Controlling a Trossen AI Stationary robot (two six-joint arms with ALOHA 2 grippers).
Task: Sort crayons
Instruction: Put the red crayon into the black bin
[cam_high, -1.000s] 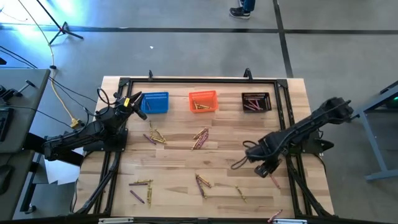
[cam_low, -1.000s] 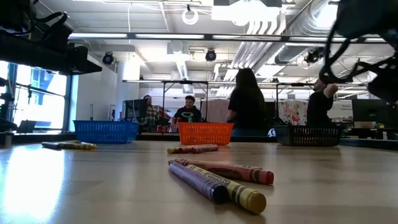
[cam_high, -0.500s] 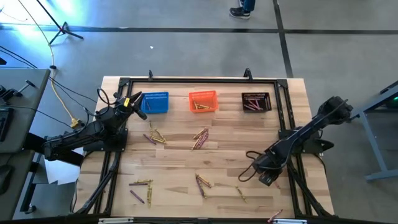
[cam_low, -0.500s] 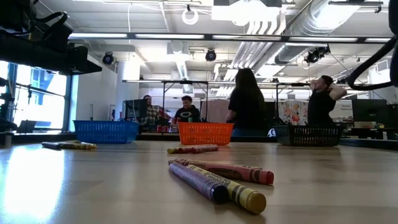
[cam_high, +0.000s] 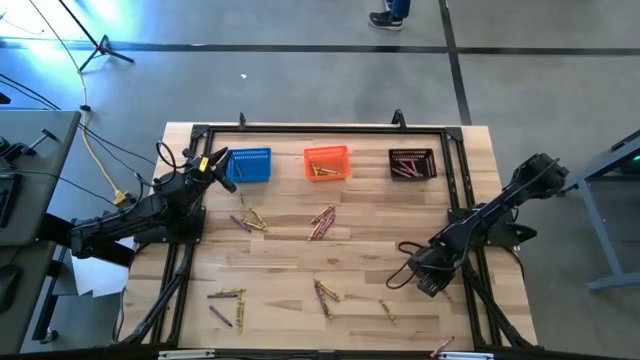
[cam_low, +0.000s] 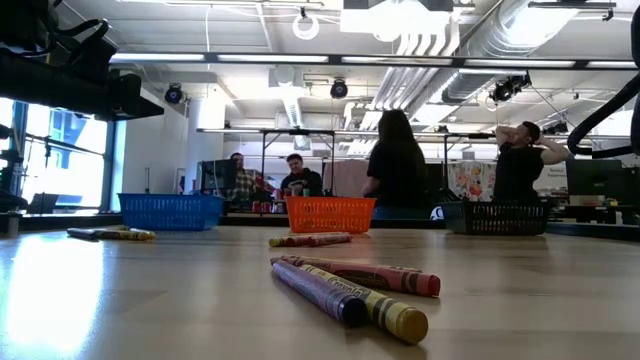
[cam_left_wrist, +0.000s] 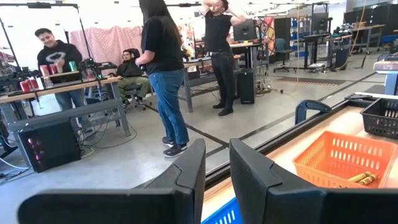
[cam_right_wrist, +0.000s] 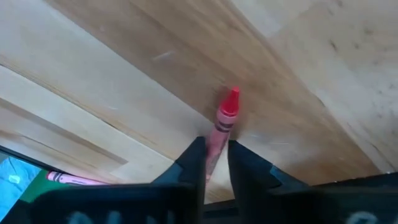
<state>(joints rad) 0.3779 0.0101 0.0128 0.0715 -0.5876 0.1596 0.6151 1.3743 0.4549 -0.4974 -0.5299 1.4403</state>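
Note:
Crayons lie scattered on the wooden table (cam_high: 290, 250), in small groups (cam_high: 322, 222) (cam_high: 248, 220) (cam_high: 325, 295) (cam_high: 226, 300); three show close up in the low view (cam_low: 350, 288). My right gripper (cam_high: 432, 284) is low over the table's near right part, shut on a red crayon (cam_right_wrist: 224, 121). My left gripper (cam_high: 216, 166) hovers at the far left beside the blue basket (cam_high: 249, 164); its fingers (cam_left_wrist: 217, 165) stand a narrow gap apart with nothing between them. My right gripper pinches the red crayon's wrapped shaft (cam_right_wrist: 215, 142) between its two fingers, toward the blunt end. The fingers slant down from above and lie along the crayon. Its pointed tip (cam_right_wrist: 232, 94) sticks out ahead of the fingers, against the table boards.
Along the far edge stand the blue basket, an orange basket (cam_high: 326, 163) and a black one (cam_high: 412, 164), all three with crayons inside. A black frame (cam_high: 455, 200) runs along the table's edges. Another pink crayon (cam_right_wrist: 68, 179) lies in front of the right gripper, at the table's near edge. People stand beyond the table.
My right gripper has moved toward the table's near edge and sunk down to the table top. In the low view its arm has left the picture on the right. The left arm has kept still.

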